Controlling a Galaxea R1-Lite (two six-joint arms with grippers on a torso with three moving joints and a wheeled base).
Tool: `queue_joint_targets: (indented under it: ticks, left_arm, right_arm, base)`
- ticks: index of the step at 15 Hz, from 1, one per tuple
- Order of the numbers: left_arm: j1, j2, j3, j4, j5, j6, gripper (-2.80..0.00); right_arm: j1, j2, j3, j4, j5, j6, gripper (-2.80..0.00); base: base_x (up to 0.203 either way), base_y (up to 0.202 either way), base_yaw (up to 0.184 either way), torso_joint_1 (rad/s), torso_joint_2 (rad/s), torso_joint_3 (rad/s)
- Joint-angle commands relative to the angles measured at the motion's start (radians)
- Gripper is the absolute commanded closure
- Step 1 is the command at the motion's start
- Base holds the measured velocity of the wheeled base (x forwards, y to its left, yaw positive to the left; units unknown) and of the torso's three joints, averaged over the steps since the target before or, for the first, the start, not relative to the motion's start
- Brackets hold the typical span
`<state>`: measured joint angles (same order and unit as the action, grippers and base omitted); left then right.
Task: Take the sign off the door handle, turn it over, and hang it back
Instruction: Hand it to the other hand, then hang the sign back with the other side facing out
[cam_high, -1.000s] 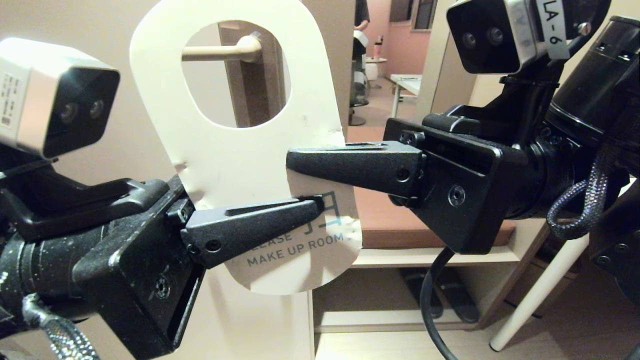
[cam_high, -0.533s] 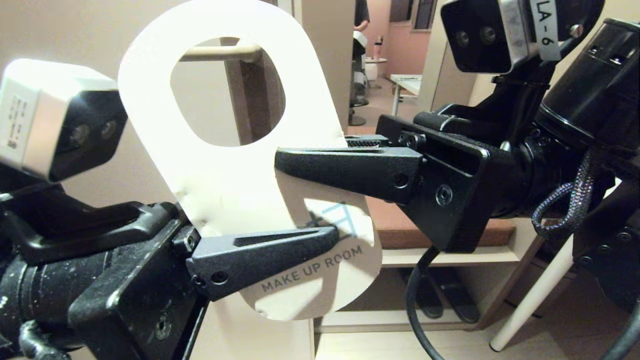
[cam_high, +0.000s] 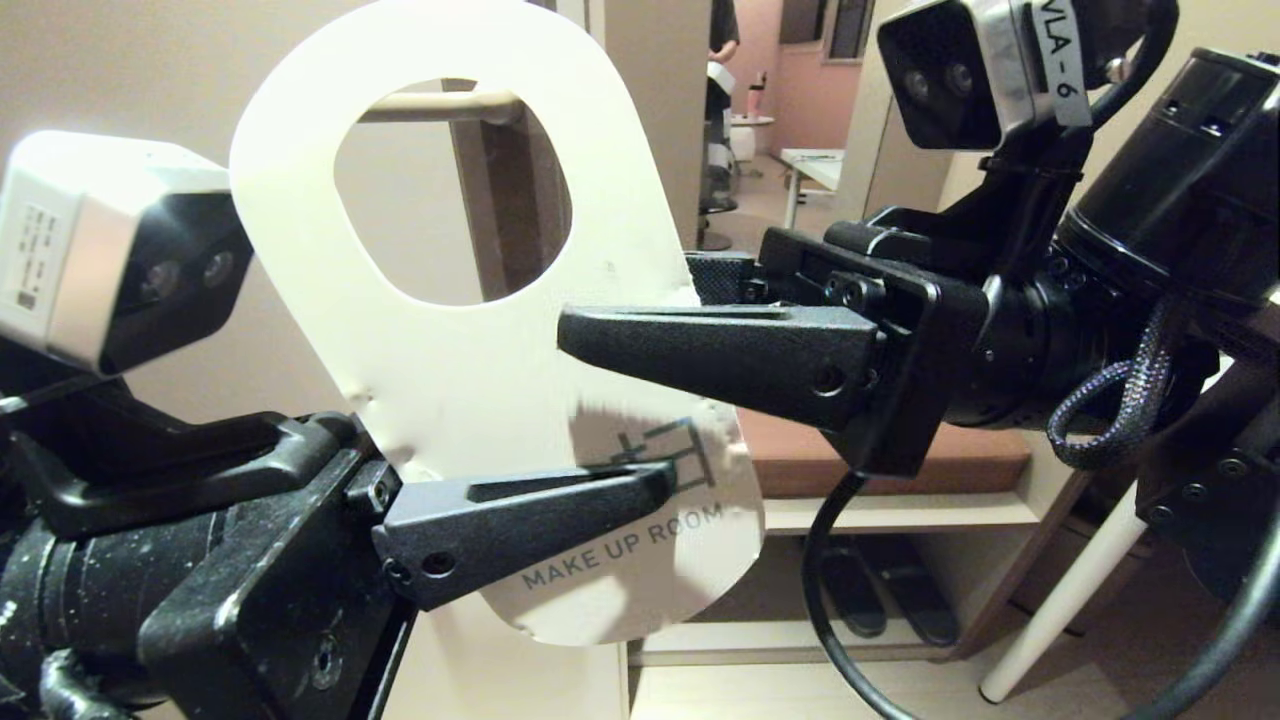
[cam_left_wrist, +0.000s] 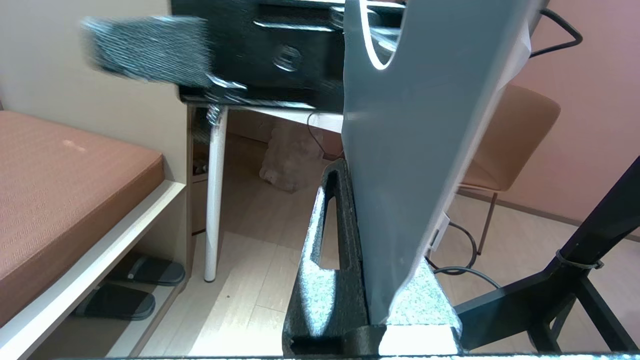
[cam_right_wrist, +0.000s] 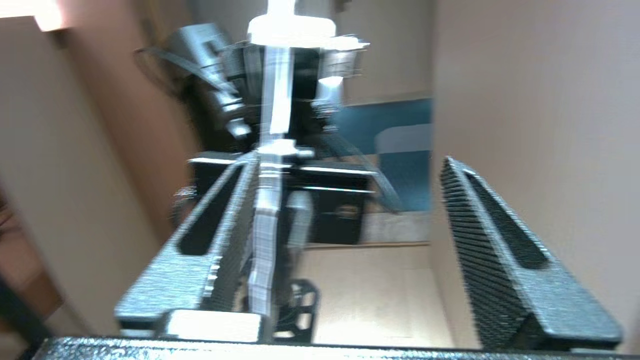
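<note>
The sign (cam_high: 480, 360) stands upright before me, its white face with "MAKE UP ROOM" towards the head camera. My left gripper (cam_high: 655, 482) is shut on its lower part; in the left wrist view the blue-grey face of the sign (cam_left_wrist: 415, 150) runs up from between the fingers of that gripper (cam_left_wrist: 362, 210). My right gripper (cam_high: 600, 315) is open and straddles the card's right edge, one finger in front, one behind. In the right wrist view the sign (cam_right_wrist: 265, 225) shows edge-on beside one finger of the right gripper (cam_right_wrist: 345, 165). The door handle (cam_high: 440, 105) shows through the oval hole, on its brown plate (cam_high: 510, 200).
A bench with a brown cushion (cam_high: 900, 465) stands right of the door, slippers (cam_high: 850, 590) beneath it. A white table leg (cam_high: 1070, 590) slants at the right. A person (cam_high: 722, 28) shows in the mirror above the bench. A tan chair (cam_left_wrist: 515, 130) and a black stand (cam_left_wrist: 575, 280) are nearby.
My right gripper has opened and let go of the sign. The left gripper keeps its hold, and the sign has tilted a little and shifted down.
</note>
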<state>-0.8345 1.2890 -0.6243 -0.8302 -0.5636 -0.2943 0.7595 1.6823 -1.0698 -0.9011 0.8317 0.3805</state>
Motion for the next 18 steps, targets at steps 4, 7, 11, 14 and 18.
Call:
queue_joint_targets:
  ticks: [4,7,11,14,18]
  left_arm:
    - [0.008,-0.055,0.06,-0.004,0.001,-0.002,0.0]
    - [0.026,-0.094,0.106,-0.004,0.021,-0.003,0.0]
    - [0.113,-0.114,0.111,-0.005,0.022,-0.003,0.0]
    - [0.17,-0.131,0.113,-0.004,0.024,0.001,0.0]
    - [0.316,-0.133,0.124,-0.004,0.047,0.025,0.0]
  right_arm:
    - [-0.129,-0.013,-0.001,-0.006,-0.005,0.003,-2.8]
    - [-0.197,-0.05,0.007,-0.006,-0.005,0.004,-2.8]
    - [-0.224,-0.112,0.033,-0.006,-0.01,0.002,-2.8]
    - [-0.276,-0.161,0.09,-0.006,-0.086,-0.002,-2.8]
    - [-0.365,-0.188,0.173,-0.007,-0.219,-0.101,-2.8]
  base:
    - [0.0,0.0,0.0,0.0,0.0,0.0]
    - [0.0,0.0,0.0,0.0,0.0,0.0]
    - [0.0,0.0,0.0,0.0,0.0,0.0]
    - [0.0,0.0,0.0,0.0,0.0,0.0]
    - [0.0,0.0,0.0,0.0,0.0,0.0]
